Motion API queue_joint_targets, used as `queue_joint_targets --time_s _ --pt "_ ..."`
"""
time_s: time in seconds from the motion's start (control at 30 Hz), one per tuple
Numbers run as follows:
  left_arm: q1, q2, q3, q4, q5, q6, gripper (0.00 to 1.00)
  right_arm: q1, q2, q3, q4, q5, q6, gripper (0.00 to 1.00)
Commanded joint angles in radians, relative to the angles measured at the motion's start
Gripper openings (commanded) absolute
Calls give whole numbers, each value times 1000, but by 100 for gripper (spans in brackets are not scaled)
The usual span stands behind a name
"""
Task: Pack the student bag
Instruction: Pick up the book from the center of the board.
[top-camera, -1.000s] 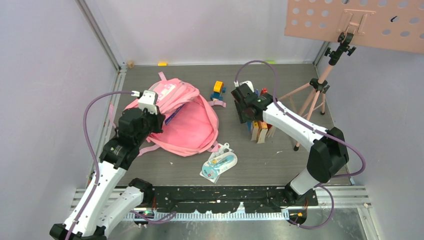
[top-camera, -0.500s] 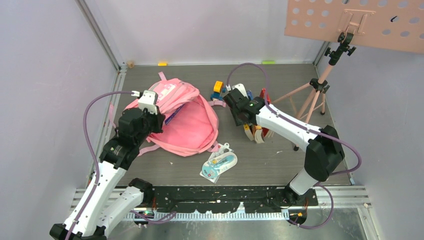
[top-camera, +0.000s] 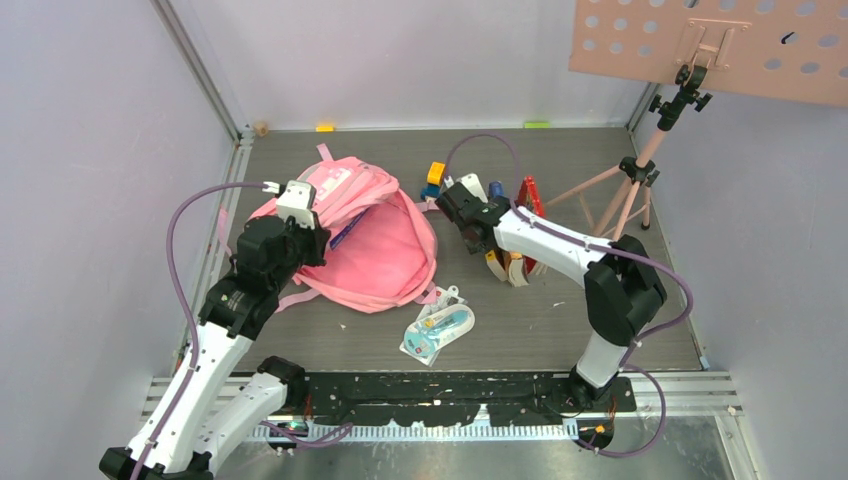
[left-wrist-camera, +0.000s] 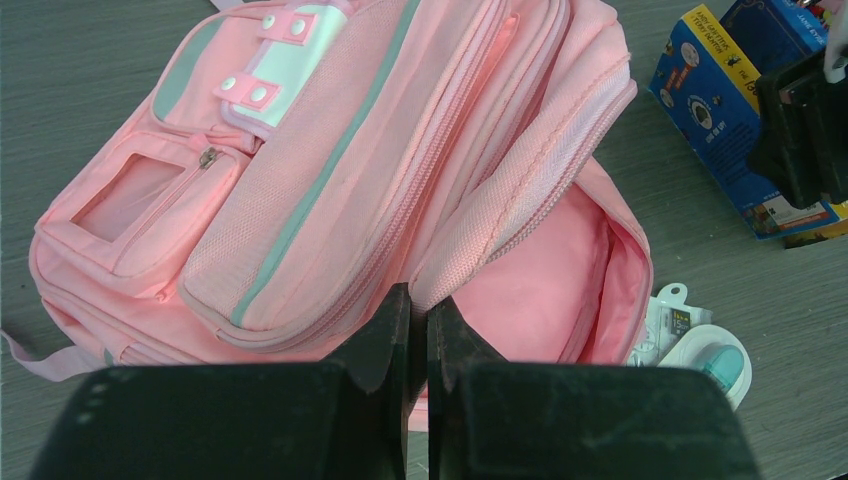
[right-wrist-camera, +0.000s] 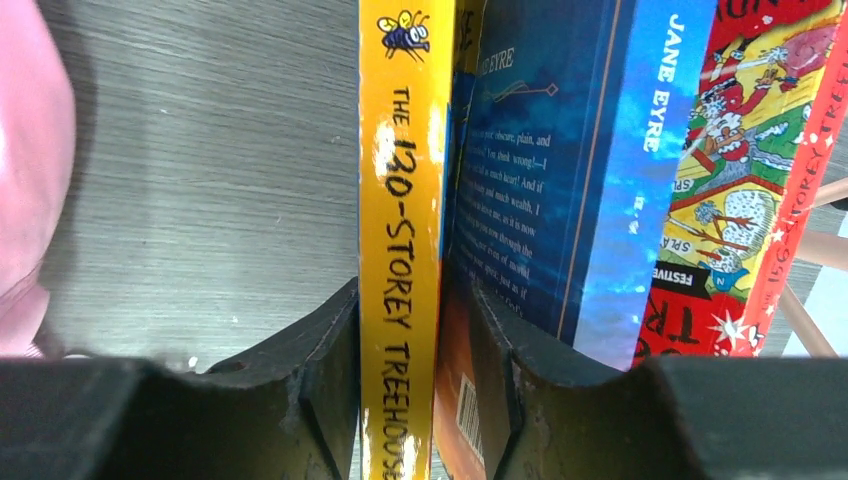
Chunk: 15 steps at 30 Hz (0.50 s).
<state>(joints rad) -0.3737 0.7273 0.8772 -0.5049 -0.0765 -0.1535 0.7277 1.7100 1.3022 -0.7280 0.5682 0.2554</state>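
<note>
Where pale walls (top-camera: 400, 60) enclose it, grey table (top-camera: 520, 330), student bag (top-camera: 380, 250).

Lab test cell: plain panel walls (top-camera: 420, 60), aluminium frame (top-camera: 201, 75).

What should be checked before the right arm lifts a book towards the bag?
1. Left gripper shut on the bag rim: ok.
2. Bag open, pink lining showing: ok.
3. Right gripper has a finger on each side of the yellow book: ok.
4. Grip on the yellow book tight enough to lift: cannot tell.
5. Blue book outside the jaws: ok.
</note>
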Motion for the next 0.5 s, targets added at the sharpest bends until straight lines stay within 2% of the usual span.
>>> queue_joint_targets --time_s 0.0,0.33,0.47 --pt "2 -12 10 106 -25 3 0 0 43 50 21 95 -8 42" --pt "3 -9 9 106 -23 3 0 0 16 73 9 59 18 8" --pt "3 -8 9 106 -24 4 0 0 -8 89 -5 56 27 1"
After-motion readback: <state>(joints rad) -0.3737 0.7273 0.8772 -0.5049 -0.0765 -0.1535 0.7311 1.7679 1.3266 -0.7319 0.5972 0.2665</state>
